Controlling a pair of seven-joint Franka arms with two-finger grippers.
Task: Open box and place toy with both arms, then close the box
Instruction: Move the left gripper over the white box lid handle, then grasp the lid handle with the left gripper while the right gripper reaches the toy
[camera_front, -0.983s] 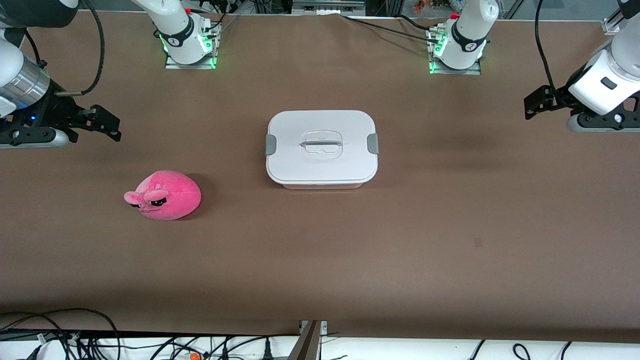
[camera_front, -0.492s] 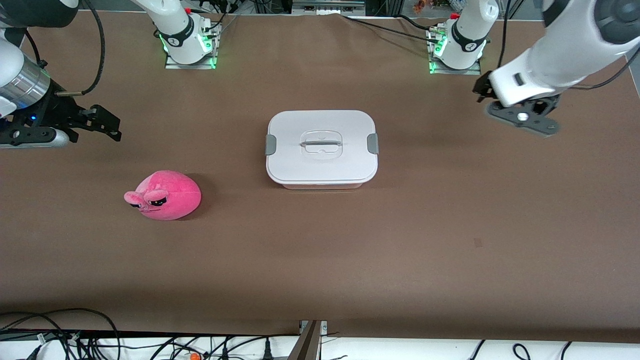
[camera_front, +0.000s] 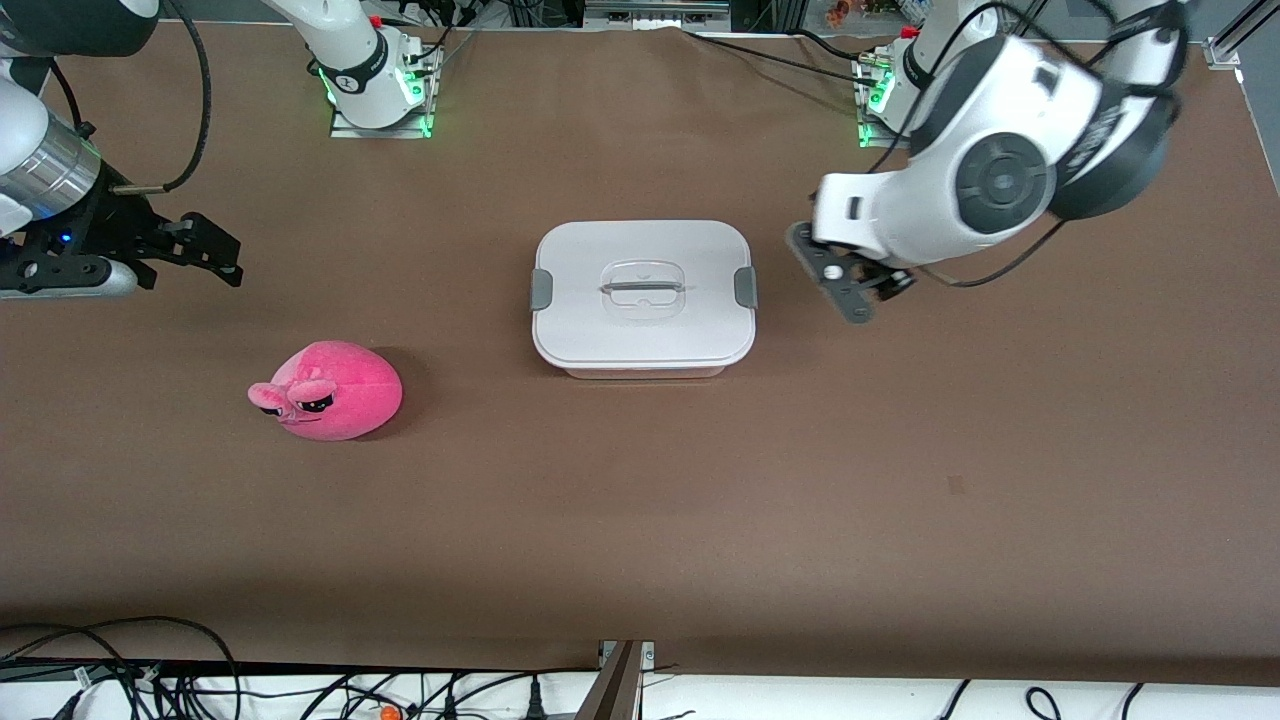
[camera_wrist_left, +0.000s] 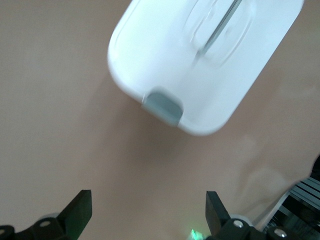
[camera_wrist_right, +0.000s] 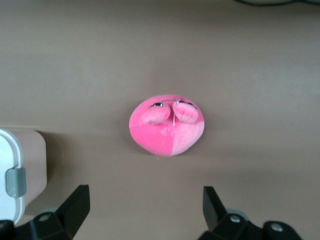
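White-lidded box (camera_front: 643, 295) at mid-table, both grey clips fastened; toy (camera_front: 328, 390) on the cloth toward the right arm's end, nearer the camera — nothing begun. Left wrist view: left gripper (camera_wrist_left: 145, 220) spread wide, empty, over bare cloth just beside the box's clip (camera_wrist_left: 162, 105). Right wrist view: right gripper (camera_wrist_right: 142, 212) spread wide, empty, waiting — opening, placing, closing all remain.

Left pincer (camera_front: 850, 285) and right pincer (camera_front: 205, 245) both airborne, fingers spread wide.
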